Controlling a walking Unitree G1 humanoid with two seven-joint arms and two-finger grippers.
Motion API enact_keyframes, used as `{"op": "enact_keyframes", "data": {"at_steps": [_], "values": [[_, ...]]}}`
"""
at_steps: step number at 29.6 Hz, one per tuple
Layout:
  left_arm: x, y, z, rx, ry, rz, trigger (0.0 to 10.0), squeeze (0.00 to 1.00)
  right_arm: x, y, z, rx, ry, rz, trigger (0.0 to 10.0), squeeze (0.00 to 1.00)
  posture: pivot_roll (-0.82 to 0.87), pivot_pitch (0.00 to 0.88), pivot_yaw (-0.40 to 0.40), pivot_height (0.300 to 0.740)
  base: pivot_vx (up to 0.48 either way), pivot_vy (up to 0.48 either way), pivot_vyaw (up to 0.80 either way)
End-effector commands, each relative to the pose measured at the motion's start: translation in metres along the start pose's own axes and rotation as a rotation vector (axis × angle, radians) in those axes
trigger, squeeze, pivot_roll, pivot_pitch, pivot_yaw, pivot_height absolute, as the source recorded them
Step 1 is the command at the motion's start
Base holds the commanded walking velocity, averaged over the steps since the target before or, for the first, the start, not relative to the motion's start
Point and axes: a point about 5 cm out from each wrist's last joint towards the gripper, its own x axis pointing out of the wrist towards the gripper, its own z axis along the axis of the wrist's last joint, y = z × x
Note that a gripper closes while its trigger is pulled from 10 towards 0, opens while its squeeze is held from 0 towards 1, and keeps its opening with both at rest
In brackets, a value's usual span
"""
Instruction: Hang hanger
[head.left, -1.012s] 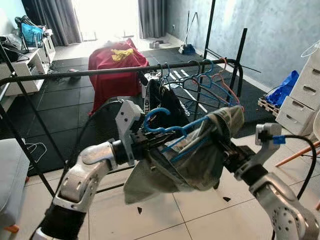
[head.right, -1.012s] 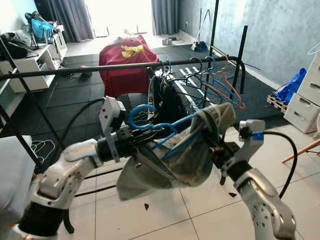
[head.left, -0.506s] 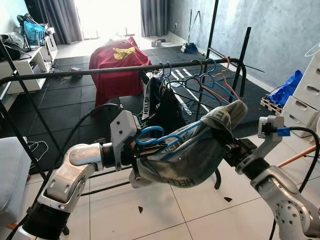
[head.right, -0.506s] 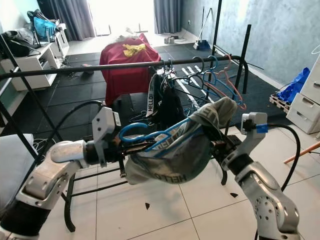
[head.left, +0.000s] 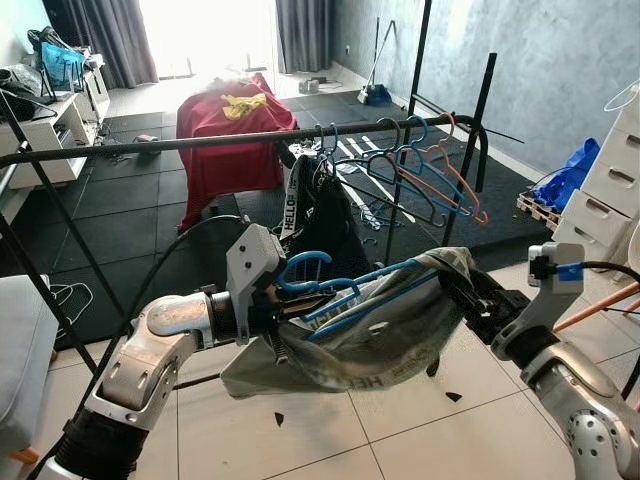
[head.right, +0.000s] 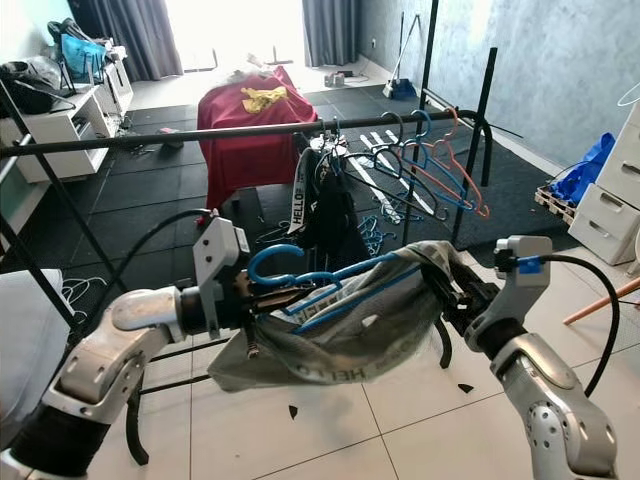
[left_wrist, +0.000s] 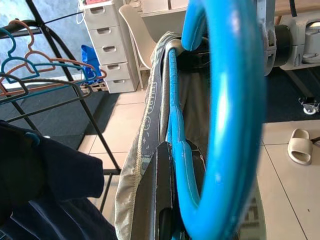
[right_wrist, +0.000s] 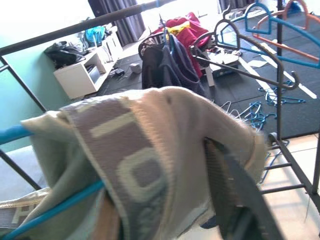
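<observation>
Left eye view: blue hanger (head.left: 335, 288) at frame centre, draped in a grey garment (head.left: 350, 335), lying nearly level between the two arms; left gripper (head.left: 288, 308) clamped at the neck just under the hook; right gripper (head.left: 468, 300) at the far shoulder, buried in cloth, fingers impossible to judge; rail (head.left: 200, 141) crossing the upper half of the frame, above and beyond the hook, so up and forward is the likely way.

Right eye view: same layout; hook curling up at centre left, below the rail; left arm the nearer to it.

Left wrist view: hook looming large at centre right, black finger pressed against the neck at bottom centre.

Right wrist view: garment across the lower frame, rail along the top.
</observation>
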Motion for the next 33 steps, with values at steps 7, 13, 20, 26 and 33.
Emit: {"op": "enact_keyframes", "data": {"at_steps": [7,13,20,26,33], "values": [[-0.004,0.002,0.008,0.015,-0.042,0.011,10.0,0.00,-0.010,-0.029,-0.001,-0.013,0.011,-0.178,0.0,0.00,-0.09,0.000,0.002,0.740,0.000,0.000,0.00],[-0.005,0.003,0.001,0.041,0.004,0.006,10.0,0.00,-0.012,-0.038,0.008,-0.013,-0.031,-0.231,0.0,0.00,-0.10,0.000,0.001,0.740,0.000,0.000,0.00],[-0.032,0.029,-0.023,0.189,0.217,0.098,10.0,0.00,-0.021,-0.052,0.029,-0.005,-0.083,-0.265,0.0,0.00,-0.10,0.000,0.002,0.740,0.000,0.000,0.00],[-0.033,0.038,-0.019,0.195,0.199,0.164,10.0,0.00,-0.024,-0.053,0.019,-0.005,-0.031,-0.273,10.0,0.75,-0.10,0.000,0.002,0.740,0.000,0.000,0.00],[-0.023,0.031,-0.014,0.172,0.123,0.132,10.0,0.00,-0.021,-0.049,0.012,-0.003,0.003,-0.275,0.1,0.00,-0.10,0.000,0.004,0.740,0.000,0.000,0.00]]}}
